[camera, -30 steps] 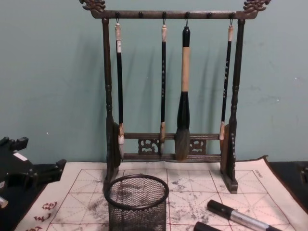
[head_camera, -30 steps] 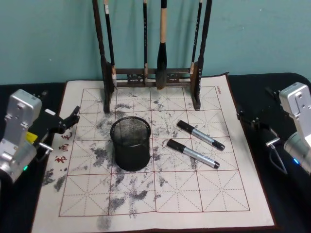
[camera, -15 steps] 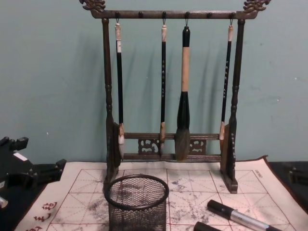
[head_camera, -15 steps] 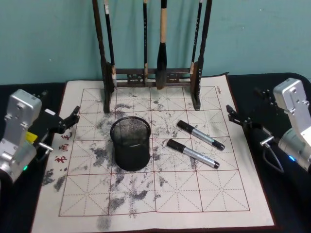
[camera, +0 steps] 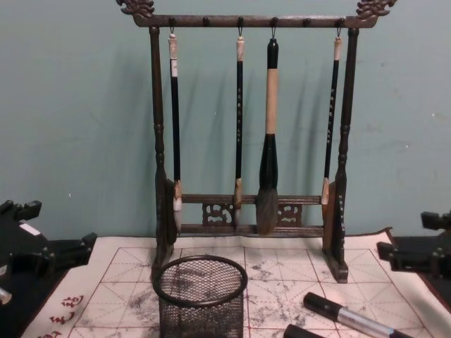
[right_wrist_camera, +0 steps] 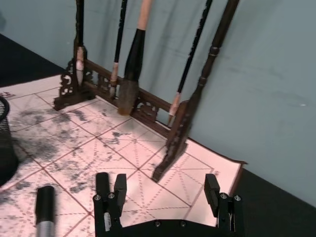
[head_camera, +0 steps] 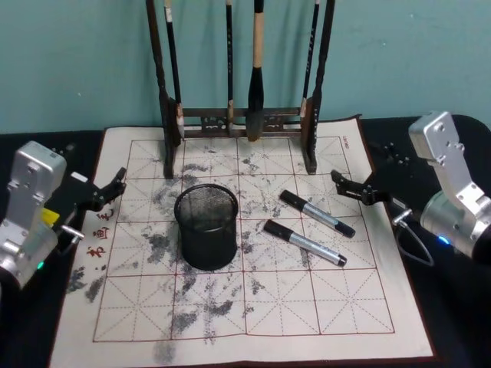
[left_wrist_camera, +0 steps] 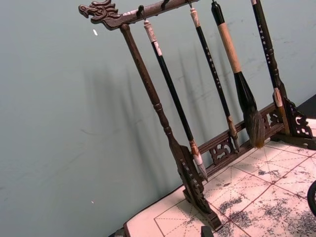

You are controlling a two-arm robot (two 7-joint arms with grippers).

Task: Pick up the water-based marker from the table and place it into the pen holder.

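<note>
Step judged in hand: approach. Right gripper point(head_camera: 354, 188) is being held wide, empty; the water-based marker point(head_camera: 316, 213) is lying just ahead of it, the pen holder point(head_camera: 205, 226) well beyond. Lowering and closing across the barrel are being called for. Left gripper point(head_camera: 107, 188): parked past the holder, wide.

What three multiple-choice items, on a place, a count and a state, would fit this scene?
1. Where is the pen holder?
A) on the mat, left of the markers
B) on the rack
C) off the mat
2. How many markers lie on the mat?
A) one
B) two
C) four
3. How is the right gripper?
A) open, empty
B) shut on a marker
C) shut on a brush
Answers: 1 A, it stands on the mat beside them; 2 B, two lie side by side; 3 A, its fingers stand apart over the mat.
</note>
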